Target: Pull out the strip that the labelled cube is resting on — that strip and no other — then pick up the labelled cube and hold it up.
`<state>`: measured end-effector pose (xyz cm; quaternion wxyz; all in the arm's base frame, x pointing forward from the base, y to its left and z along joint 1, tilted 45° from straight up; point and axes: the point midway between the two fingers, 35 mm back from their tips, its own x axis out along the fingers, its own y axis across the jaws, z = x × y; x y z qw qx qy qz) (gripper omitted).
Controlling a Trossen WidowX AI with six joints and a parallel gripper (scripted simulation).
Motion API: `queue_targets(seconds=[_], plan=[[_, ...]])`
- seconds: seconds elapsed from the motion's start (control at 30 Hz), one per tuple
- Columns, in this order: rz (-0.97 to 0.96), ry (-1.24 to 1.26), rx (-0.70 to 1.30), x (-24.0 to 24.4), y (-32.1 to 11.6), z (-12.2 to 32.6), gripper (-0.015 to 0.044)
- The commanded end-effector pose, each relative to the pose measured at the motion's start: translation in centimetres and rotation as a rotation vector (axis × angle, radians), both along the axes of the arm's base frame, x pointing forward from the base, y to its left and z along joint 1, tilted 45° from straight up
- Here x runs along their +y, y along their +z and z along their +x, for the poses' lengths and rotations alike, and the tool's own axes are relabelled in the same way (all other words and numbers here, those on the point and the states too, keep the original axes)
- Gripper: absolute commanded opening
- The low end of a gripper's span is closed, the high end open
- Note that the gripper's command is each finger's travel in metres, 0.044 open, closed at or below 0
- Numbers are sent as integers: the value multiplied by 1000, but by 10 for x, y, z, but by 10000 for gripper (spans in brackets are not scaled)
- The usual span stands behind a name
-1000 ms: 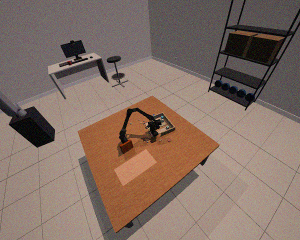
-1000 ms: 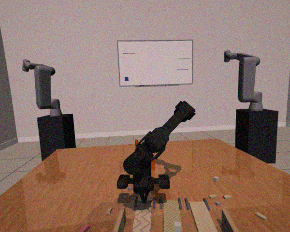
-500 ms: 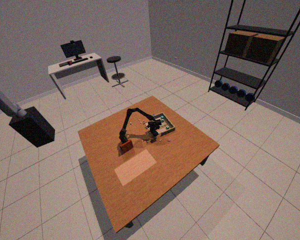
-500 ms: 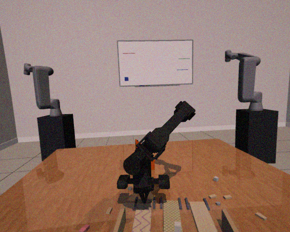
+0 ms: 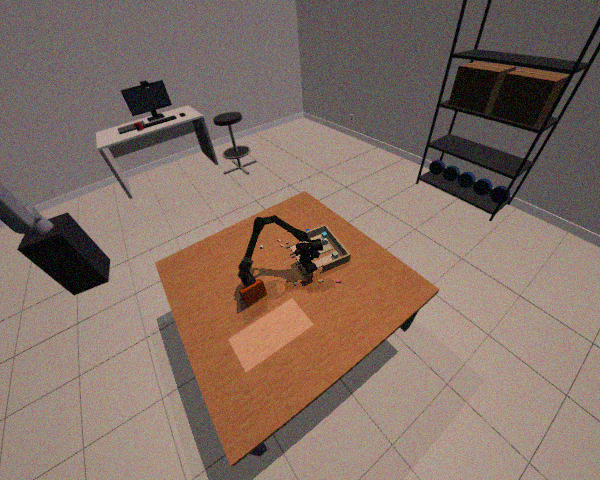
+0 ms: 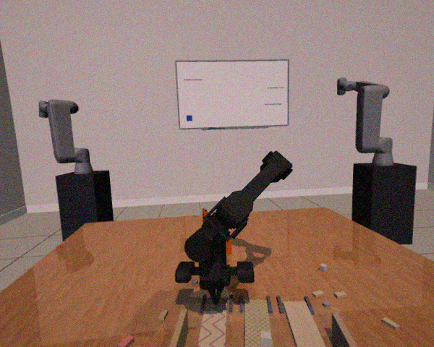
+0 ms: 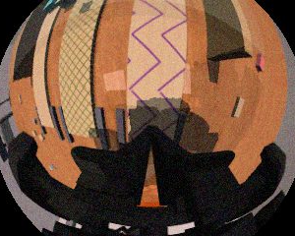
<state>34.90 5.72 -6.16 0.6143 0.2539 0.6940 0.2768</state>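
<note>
My gripper point(image 6: 215, 301) point(image 7: 151, 129) is shut and empty, low over the table just off the near end of the purple zigzag strip point(image 6: 212, 330) point(image 7: 174, 54). Its shadow falls on that end. Left of it in the wrist view lie a green lattice strip point(image 6: 256, 317) point(image 7: 76, 74) and a plain strip point(image 6: 302, 321) point(image 7: 39, 74). Small teal cubes point(image 5: 334, 254) point(image 5: 323, 234) stand in the walled tray point(image 5: 337, 263). A pale grey cube point(image 6: 265, 337) shows on the lattice strip. No label is readable, so I cannot tell which cube is labelled.
Tray side walls point(image 6: 181, 330) point(image 6: 342, 332) point(image 7: 226, 29) flank the strips. Thin dark guide bars point(image 6: 279, 304) point(image 7: 100, 128) stand near the strip ends. Loose scraps lie around, among them a pink piece point(image 6: 126, 341) point(image 7: 260, 62) and a tan piece point(image 6: 390, 322).
</note>
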Motion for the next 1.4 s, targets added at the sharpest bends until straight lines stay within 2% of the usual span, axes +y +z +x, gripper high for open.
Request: queue_targets(seconds=[0.0, 1.37], plan=[[4, -4, 8, 1, -2, -1, 0], [4, -4, 8, 3, -4, -1, 0]])
